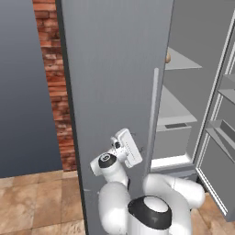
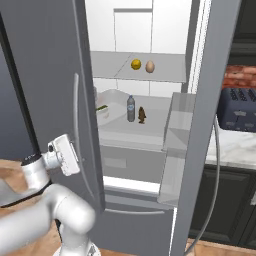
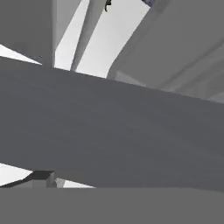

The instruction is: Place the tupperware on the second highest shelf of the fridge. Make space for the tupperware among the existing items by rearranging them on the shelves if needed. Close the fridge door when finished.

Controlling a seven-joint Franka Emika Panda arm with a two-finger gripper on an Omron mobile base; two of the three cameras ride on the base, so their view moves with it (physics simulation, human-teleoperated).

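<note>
The fridge stands with both doors swung out. Its left door is right in front of me, the slim handle running down its edge. My gripper is at that door's outer face beside the handle, open, with nothing in it. In the hand view the dark door face is very close. The white tupperware sits at the left of the second highest shelf, partly hidden by the door edge. A yellow fruit and a tan egg lie on the shelf above.
A clear bottle and a small brown item stand beside the tub. The right door hangs wide open with bins on it. A dark toaster sits on the counter at right. A brick wall is at left.
</note>
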